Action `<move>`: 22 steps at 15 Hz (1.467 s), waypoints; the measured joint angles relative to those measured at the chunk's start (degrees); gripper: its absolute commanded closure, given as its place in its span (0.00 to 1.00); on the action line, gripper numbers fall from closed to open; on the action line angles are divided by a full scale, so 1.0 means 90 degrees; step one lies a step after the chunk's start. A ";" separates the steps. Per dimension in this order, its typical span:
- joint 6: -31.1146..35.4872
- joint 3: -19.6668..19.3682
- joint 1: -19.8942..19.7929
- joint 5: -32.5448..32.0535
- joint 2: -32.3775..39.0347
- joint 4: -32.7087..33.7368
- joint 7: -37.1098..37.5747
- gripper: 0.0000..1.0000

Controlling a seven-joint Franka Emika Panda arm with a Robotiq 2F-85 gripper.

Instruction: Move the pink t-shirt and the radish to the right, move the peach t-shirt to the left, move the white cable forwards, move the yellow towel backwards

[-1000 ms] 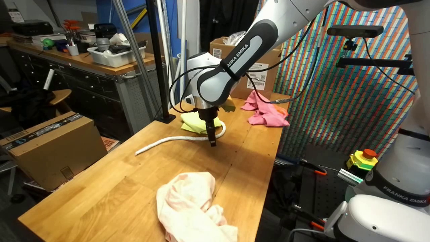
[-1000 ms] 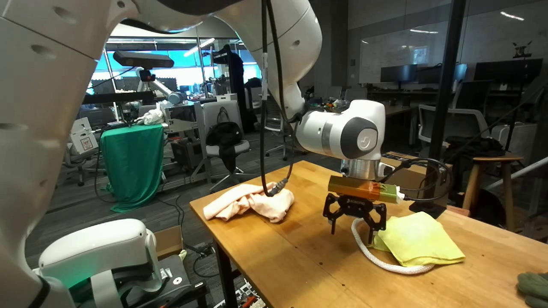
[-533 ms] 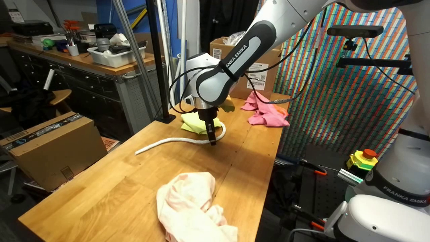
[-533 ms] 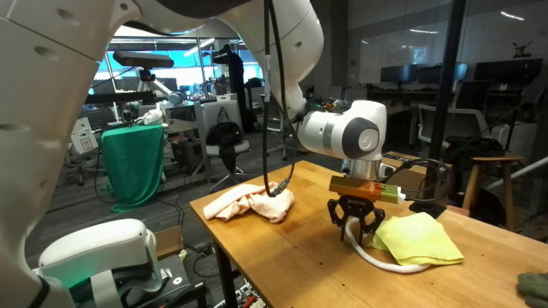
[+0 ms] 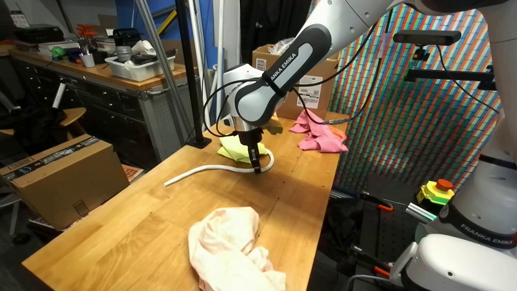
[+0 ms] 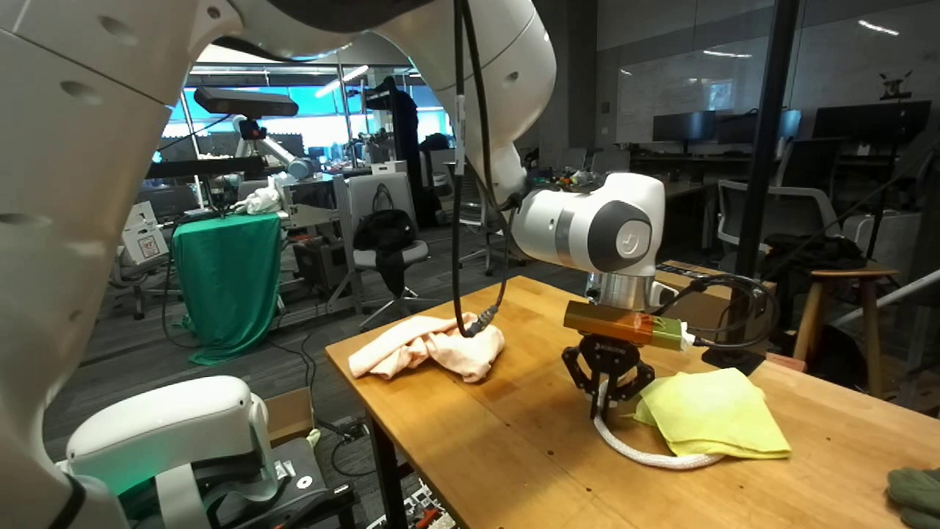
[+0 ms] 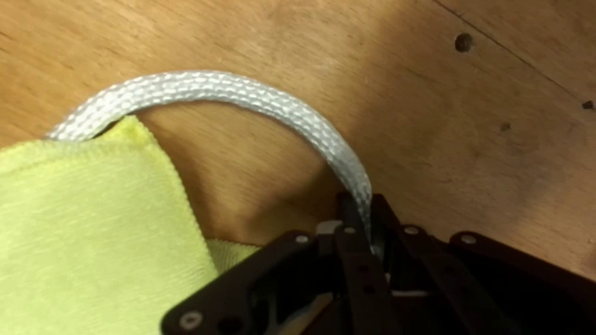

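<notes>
My gripper (image 5: 257,171) points down at the wooden table, its fingers shut around the white cable (image 5: 210,167). In the wrist view the cable (image 7: 209,86) curves from under the yellow towel (image 7: 93,223) into the narrow gap between the gripper's (image 7: 362,199) fingertips. The folded towel (image 6: 720,415) lies beside the gripper (image 6: 598,411), over part of the cable (image 6: 646,457). The peach t-shirt (image 5: 230,246) is crumpled near the table's end, also visible as the peach t-shirt (image 6: 433,349). Beyond the gripper lies the pink t-shirt (image 5: 323,139), an orange patch at its edge. I cannot make out the radish.
A cardboard box (image 5: 305,91) stands at the table's far end. A black post (image 5: 190,72) rises at the table's edge near the towel. A dark green item (image 6: 914,492) sits at the right border of an exterior view. The robot's black cable (image 6: 470,220) hangs above the peach t-shirt.
The jaws, wide apart one second ago, have come together on the white cable. The cable's loop and the yellow towel have shifted slightly. Both visible t-shirts are where they were.
</notes>
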 measured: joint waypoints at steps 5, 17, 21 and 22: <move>-0.0335 0.0000 -0.0015 0.0329 0.0004 0.0032 0.0061 0.94; -0.0494 0.0000 -0.0119 0.0775 0.0006 0.0003 0.0365 0.95; -0.0483 -0.0003 -0.0125 0.0928 -0.0034 -0.0071 0.0732 0.95; -0.0482 -0.0003 -0.0124 0.0983 -0.0046 -0.0095 0.0858 0.95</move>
